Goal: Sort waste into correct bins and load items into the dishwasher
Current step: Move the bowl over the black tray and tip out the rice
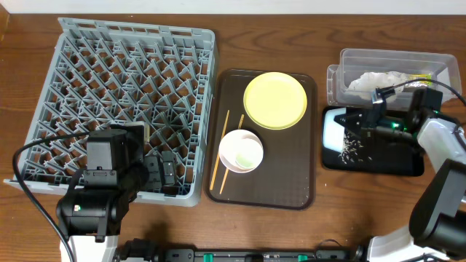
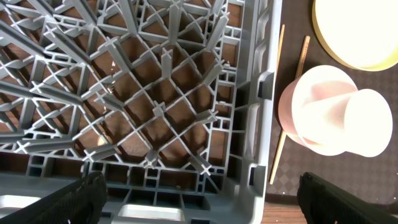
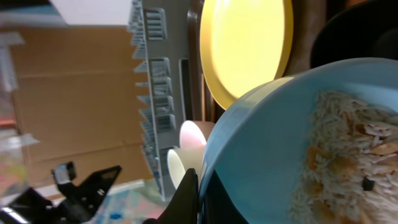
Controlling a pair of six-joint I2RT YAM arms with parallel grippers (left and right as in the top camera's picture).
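My right gripper (image 1: 362, 125) is shut on the rim of the light-blue bowl (image 1: 334, 129) and holds it tipped on edge over the black tray (image 1: 408, 164). Rice grains (image 1: 352, 149) lie in that tray. In the right wrist view my fingers (image 3: 200, 194) pinch the bowl (image 3: 267, 143), and rice (image 3: 354, 149) still clings inside. The clear tub (image 1: 439, 65) holds the white napkin (image 1: 375, 78) and the wrapper (image 1: 420, 76). The yellow plate (image 1: 274, 100), white bowl (image 1: 240, 151) and chopsticks (image 1: 217, 156) lie on the brown tray. My left gripper (image 1: 162, 173) is open and empty over the grey rack's (image 1: 124, 87) front right corner.
The brown serving tray (image 1: 302, 182) sits between the rack and the bins. In the left wrist view the rack's corner (image 2: 249, 155) lies between my open fingers (image 2: 211, 208), with the white bowl (image 2: 336, 118), chopsticks (image 2: 278, 143) and plate (image 2: 354, 31) to the right.
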